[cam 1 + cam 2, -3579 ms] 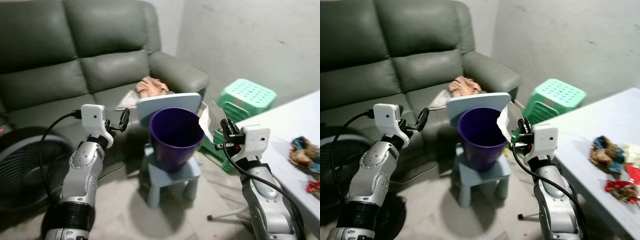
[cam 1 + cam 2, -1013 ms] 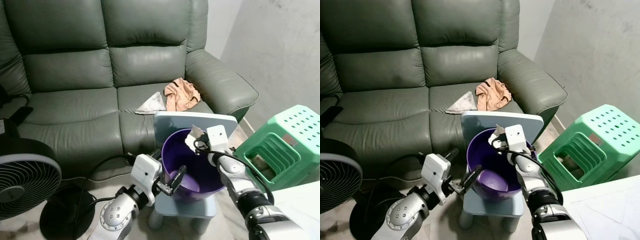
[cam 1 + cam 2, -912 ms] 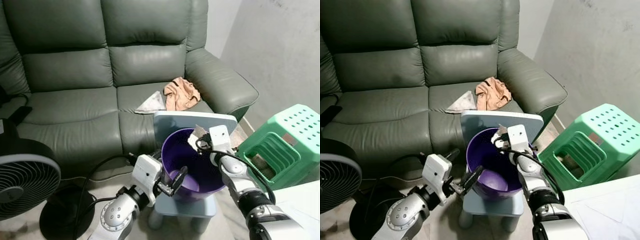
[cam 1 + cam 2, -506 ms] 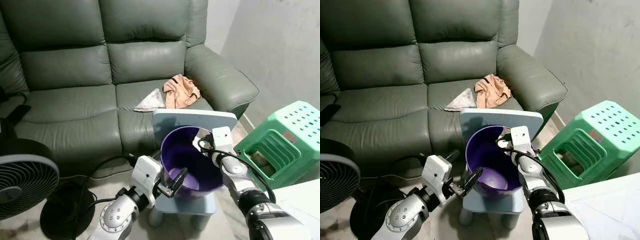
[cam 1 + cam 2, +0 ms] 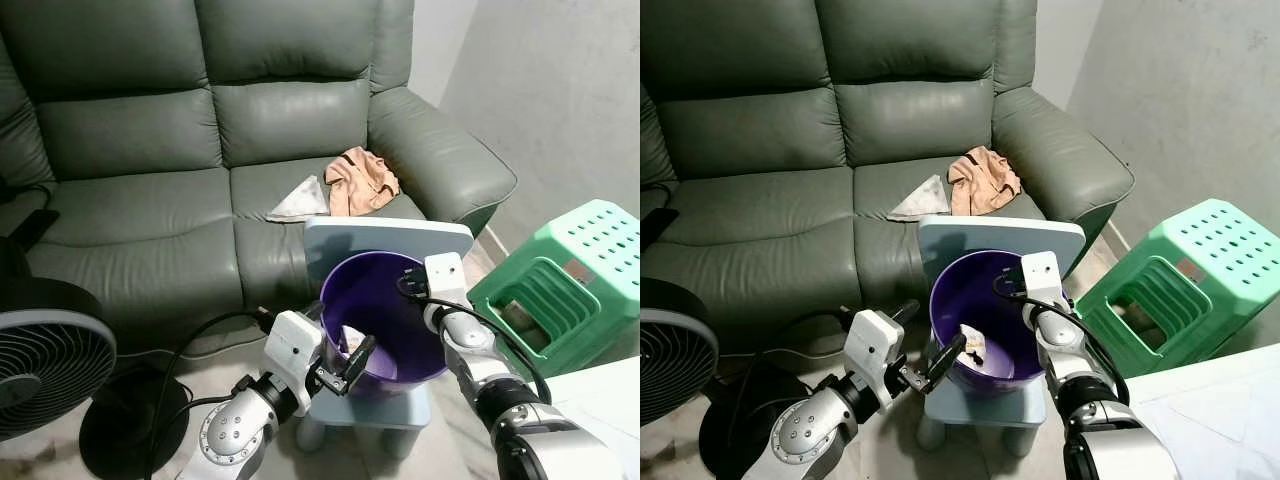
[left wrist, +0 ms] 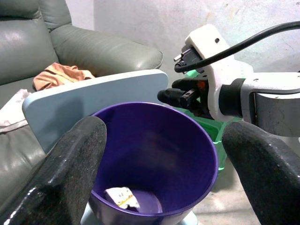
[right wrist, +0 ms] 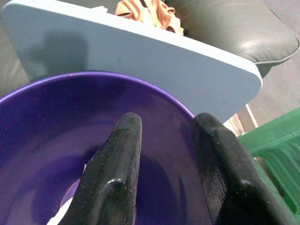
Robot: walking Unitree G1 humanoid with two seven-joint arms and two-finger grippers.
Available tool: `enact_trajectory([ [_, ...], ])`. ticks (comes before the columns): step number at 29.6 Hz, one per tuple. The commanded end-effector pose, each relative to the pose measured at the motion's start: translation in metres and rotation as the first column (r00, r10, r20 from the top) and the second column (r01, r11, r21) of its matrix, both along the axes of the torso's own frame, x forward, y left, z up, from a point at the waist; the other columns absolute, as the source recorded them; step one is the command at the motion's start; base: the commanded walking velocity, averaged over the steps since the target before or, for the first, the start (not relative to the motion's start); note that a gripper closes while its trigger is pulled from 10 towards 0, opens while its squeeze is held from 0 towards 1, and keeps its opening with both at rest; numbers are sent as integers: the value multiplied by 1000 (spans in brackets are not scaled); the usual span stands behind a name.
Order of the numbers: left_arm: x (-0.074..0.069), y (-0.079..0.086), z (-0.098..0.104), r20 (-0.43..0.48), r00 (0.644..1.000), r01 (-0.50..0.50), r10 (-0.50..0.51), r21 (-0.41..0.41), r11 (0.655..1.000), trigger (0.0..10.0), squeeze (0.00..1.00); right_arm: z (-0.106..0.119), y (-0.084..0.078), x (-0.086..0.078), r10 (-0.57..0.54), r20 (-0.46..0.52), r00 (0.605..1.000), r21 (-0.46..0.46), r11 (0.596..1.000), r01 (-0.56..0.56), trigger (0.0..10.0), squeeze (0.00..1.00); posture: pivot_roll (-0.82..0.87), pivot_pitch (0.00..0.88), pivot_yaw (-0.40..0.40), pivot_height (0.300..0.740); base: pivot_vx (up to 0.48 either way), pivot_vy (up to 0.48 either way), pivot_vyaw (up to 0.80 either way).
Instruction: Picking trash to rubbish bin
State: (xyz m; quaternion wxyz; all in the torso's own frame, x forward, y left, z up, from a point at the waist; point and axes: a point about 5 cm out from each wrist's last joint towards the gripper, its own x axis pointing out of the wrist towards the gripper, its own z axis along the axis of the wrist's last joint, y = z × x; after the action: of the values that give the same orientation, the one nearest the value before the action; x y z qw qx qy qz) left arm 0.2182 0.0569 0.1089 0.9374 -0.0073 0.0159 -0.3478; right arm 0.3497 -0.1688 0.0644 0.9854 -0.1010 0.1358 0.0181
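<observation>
1 trash piece (image 5: pixel 971 345) in purple bin (image 5: pixel 945 290) | right end effector (image 7: pixel 164 154) parted, empty

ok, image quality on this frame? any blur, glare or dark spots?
Head views: sharp, evenly lit, soft sheen on the sofa. Left wrist view: its own fingers loom large and soft; bin and trash scrap are crisp. Right wrist view: fingers slightly soft with small highlights, bin interior shadowed.

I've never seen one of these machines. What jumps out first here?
A bright purple bin sits on a small pale blue chair before a green sofa, a scrap of trash at its bottom. The right gripper hangs open over its rim; the left gripper hovers alongside.
</observation>
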Motion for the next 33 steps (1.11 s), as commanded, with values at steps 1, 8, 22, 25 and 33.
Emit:
enact_trajectory([
  [1, -2, -2, 4, 12, 1000, 13, -13, -6, 1000, 10000, 0, 2, -2, 2, -13, 2, 1000, 14, 1000, 13, 10000, 1000, 7, 158, -84, 740, 0, 0, 0],
  [8, -2, -2, 4, 14, 1000, 11, -11, -6, 1000, 10000, 0, 3, -1, 2, -5, 8, 1000, 20, 1000, 5, 10000, 1000, 7, 156, -85, 740, 0, 0, 0],
  [22, 1, -2, 4, 16, 1000, 15, -15, -5, 1000, 10000, 0, 10, 2, 2, 97, 84, 992, 66, 992, -103, 10000, 824, 3, 143, -82, 740, 0, 0, 0],
  [25, 4, -1, 4, 23, 1000, 10, -10, -2, 1000, 10000, 0, 11, -1, 1, 96, 99, 990, 86, 991, -105, 10000, 0, 0, 133, -81, 740, 0, 0, 0],
  [33, 30, 13, 7, 77, 989, -126, 123, 25, 992, 10000, 0, 24, -8, 2, 77, 217, 973, 102, 990, -101, 10000, 0, -13, 99, -78, 740, 0, 0, 0],
])
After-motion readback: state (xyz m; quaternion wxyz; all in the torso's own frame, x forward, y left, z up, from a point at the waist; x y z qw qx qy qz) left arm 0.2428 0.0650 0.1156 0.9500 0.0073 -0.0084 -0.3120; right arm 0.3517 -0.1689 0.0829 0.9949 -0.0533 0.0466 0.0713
